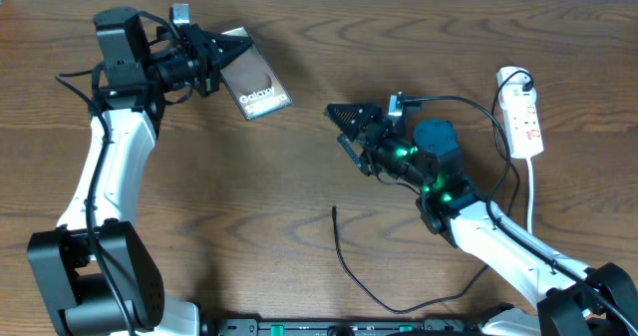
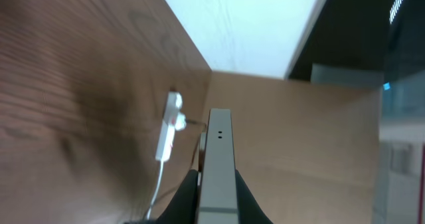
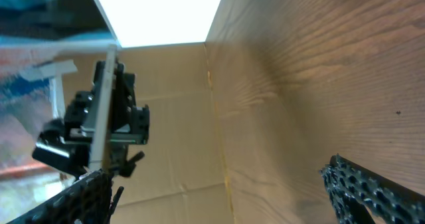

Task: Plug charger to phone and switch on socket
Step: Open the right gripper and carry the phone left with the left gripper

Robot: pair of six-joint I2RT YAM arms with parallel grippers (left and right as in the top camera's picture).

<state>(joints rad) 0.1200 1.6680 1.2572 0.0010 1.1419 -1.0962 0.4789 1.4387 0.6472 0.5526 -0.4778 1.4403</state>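
Wood table [image 1: 299,37]. We see the left gripper [image 1: 234,57] clamped on the phone [image 1: 261,82], far left, tilted. The right gripper [image 1: 335,125] has its jaws apart and empty. The charger [image 1: 335,226] tip lies near centre, the socket [image 1: 523,117] far right. We judge 2 risks: the edge-pinched phone slipping, and the thin plug dodging the grasp.

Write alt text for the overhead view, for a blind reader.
The left gripper holds a phone at upper left. The right gripper is open at centre, near a loose black cable; a white power strip lies far right.
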